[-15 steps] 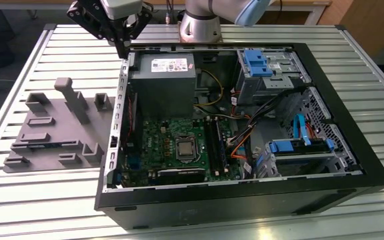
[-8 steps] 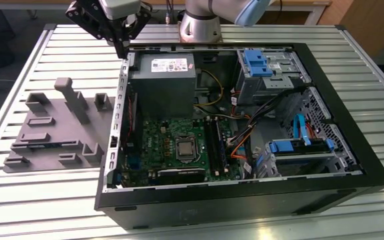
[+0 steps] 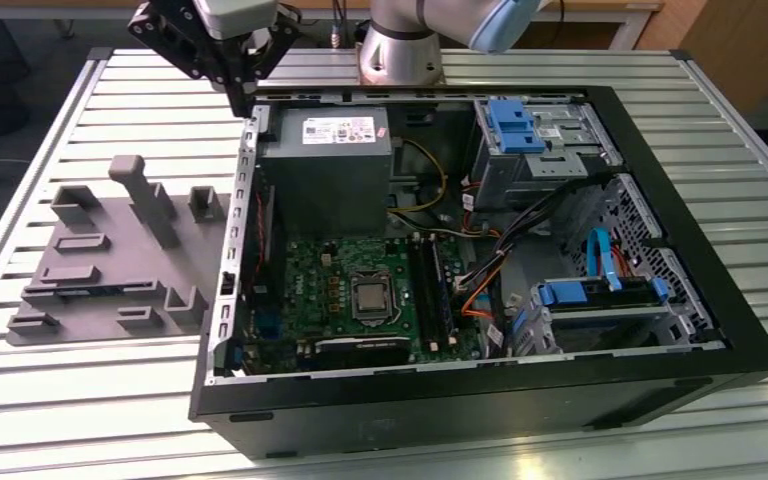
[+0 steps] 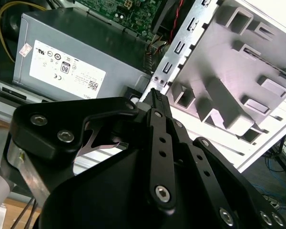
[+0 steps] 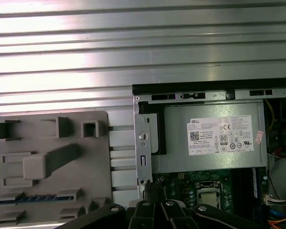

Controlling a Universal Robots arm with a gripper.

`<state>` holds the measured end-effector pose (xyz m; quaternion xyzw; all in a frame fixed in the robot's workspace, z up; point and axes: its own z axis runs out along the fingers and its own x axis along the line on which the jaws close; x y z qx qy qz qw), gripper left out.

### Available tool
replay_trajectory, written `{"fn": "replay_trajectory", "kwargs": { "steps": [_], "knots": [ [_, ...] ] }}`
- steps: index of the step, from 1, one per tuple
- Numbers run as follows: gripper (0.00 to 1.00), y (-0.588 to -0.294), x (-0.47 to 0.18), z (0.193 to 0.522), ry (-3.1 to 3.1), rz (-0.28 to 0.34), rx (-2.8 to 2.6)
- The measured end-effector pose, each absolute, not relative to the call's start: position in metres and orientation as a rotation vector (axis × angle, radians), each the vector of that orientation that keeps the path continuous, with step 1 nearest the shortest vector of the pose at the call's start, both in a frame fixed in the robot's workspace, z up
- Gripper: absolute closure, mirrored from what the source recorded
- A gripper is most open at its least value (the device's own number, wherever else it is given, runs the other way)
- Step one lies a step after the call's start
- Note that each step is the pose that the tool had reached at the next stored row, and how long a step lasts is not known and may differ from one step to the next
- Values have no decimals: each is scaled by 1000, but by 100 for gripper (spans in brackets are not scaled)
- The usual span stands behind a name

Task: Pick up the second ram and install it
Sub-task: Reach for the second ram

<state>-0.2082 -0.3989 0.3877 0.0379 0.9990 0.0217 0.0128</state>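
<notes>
A: Nearest us in the exterior view sits the black case (image 3: 491, 410); the gripper (image 3: 241, 103) hangs over its far edge.
B: We see the fingers (image 4: 158, 129) pressed together in the second wrist view. The second ram (image 5: 35, 198)?
A: In the first wrist view, we find it lying in the grey holder (image 5: 97, 167), beside the case.

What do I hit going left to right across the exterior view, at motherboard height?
grey holder plate → green motherboard → CPU socket → black memory slots → blue drive caddy
</notes>
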Motion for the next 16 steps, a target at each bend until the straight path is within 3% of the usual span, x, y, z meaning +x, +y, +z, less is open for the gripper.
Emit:
{"fn": "replay_trajectory", "kwargs": {
  "steps": [16],
  "knots": [
    [89,-399,-214,388,3113,68,118]
  ]
}}
